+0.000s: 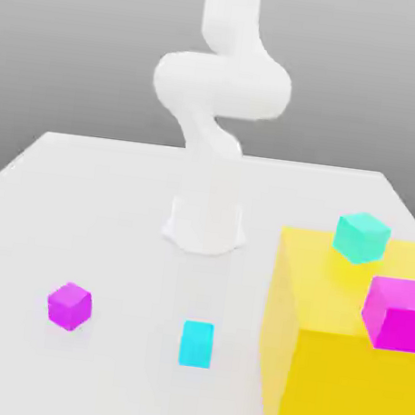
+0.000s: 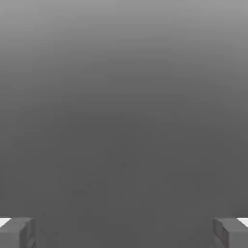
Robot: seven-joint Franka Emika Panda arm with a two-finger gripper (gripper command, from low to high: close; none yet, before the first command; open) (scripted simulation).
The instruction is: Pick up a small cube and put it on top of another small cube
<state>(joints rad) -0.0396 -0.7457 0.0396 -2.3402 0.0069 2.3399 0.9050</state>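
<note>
Two small cubes matter: the cyan cube (image 1: 197, 344) is sitting on the tabletop (image 1: 107, 235), the teal cube (image 1: 362, 237) on the yellow block (image 1: 337, 373). End effector (image 2: 124, 232) is hanging spread wide, empty. Cyan one's probably light and rigid; pinching flat opposite sides seems best.

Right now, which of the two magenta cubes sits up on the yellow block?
The larger magenta cube, at the exterior view's right, rests on the yellow block near the teal cube. The smaller magenta cube lies on the table.
</note>
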